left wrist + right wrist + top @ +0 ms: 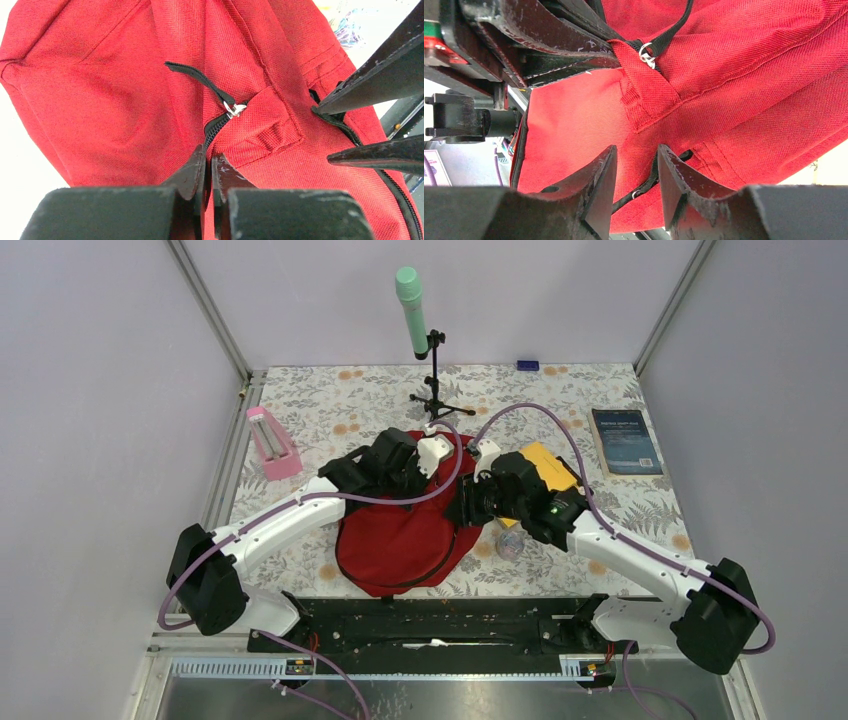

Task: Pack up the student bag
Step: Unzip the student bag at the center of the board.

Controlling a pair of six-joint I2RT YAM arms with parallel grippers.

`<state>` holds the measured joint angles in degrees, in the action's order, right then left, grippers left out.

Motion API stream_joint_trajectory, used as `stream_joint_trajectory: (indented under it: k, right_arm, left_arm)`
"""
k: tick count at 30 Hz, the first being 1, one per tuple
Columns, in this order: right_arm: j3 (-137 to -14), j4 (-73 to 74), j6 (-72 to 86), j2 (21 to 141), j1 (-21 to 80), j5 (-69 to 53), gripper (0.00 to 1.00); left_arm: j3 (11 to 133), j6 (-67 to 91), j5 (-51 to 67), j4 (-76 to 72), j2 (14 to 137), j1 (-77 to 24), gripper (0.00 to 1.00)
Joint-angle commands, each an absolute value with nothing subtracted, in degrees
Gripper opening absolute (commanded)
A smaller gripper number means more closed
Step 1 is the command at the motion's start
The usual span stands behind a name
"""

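From above, the student bag [400,540] lies on the flowered table [330,410] directly under both wrists. The left gripper [425,472] and the right gripper [468,502] meet over its far end, tips nearly touching. A yellow item [548,462] lies beneath the right forearm, behind that gripper. A dark blue book [626,441] sits well out to its right. A pink object [272,443] stands well to the left of the left gripper.

In the left wrist view, the left gripper [209,167] has its jaws pressed together, pinching the red fabric where the black zipper line [212,131] runs down into the tips. Just ahead of the tips, the zipper pull [200,77] lies on the cloth with its metal ring [231,109]. To the right, the right gripper's fingers [370,85] reach in, one above the other, with bag fabric between them.

In the right wrist view, the right gripper [636,170] has its jaws partly spread, and the bag [749,85] fills the space ahead of them. Through the gap a black cord [653,176] crosses the red cloth. No fabric is visibly clamped. Ahead and to the left, the left gripper's fingers [549,30] close on a red tab [644,90] beside the zipper ring.
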<state>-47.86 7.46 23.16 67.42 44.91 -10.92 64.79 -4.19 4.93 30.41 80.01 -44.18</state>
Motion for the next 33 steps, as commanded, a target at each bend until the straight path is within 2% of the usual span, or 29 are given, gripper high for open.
stream_joint_trajectory:
  k: [1, 12, 22, 27, 33]
  right_arm:
    - [-48.60, 6.73, 22.97, 68.12, 45.35, -9.22, 0.42]
    - [-46.18, 5.93, 24.57, 67.86, 45.35, -9.09, 0.36]
    - [-43.74, 3.59, 26.57, 67.69, 45.36, -10.22, 0.36]
    - [-43.33, 2.99, 27.10, 67.49, 45.35, -10.37, 0.19]
    - [-43.01, 3.81, 27.22, 65.80, 45.35, -9.45, 0.16]
  left_arm:
    - [67.49, -4.04, 3.35, 28.74, 79.23, -44.02, 0.00]
    - [67.50, -4.13, 3.11, 28.92, 79.11, -44.03, 0.00]
    - [67.43, -4.13, 2.99, 29.00, 78.88, -44.00, 0.00]
    - [67.34, -4.13, 2.74, 29.09, 78.67, -44.03, 0.00]
    - [67.57, -3.98, 2.54, 29.18, 78.83, -43.98, 0.00]
